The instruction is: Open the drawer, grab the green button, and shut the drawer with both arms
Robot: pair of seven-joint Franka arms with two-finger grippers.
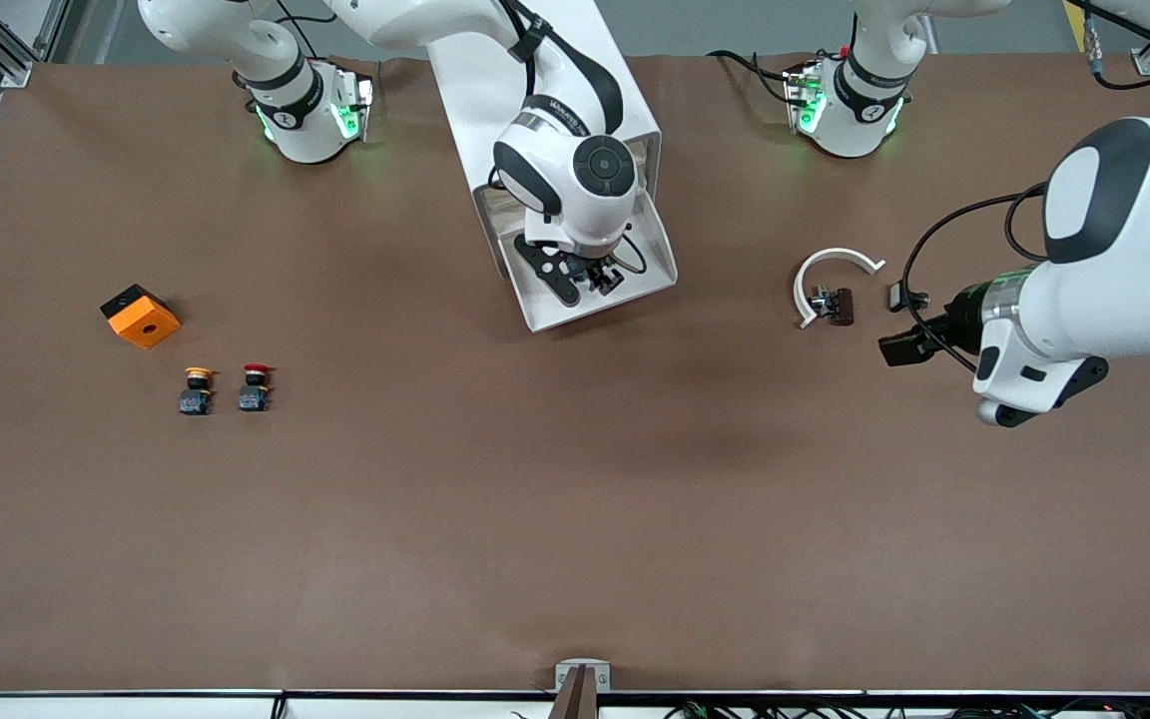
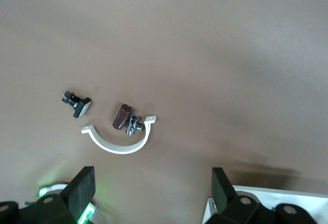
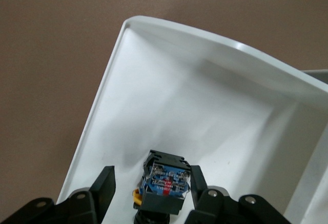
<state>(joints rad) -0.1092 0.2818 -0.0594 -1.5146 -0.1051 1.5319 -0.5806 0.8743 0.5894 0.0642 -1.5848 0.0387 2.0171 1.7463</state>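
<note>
The right gripper hangs low inside the open white drawer, its fingers spread either side of the button, one touching it and the other apart. The left gripper moves, spread wide, over the table's left-arm end near a white curved clip.

No legible text; faint lettering on right arm wrist band unreadable.
</note>
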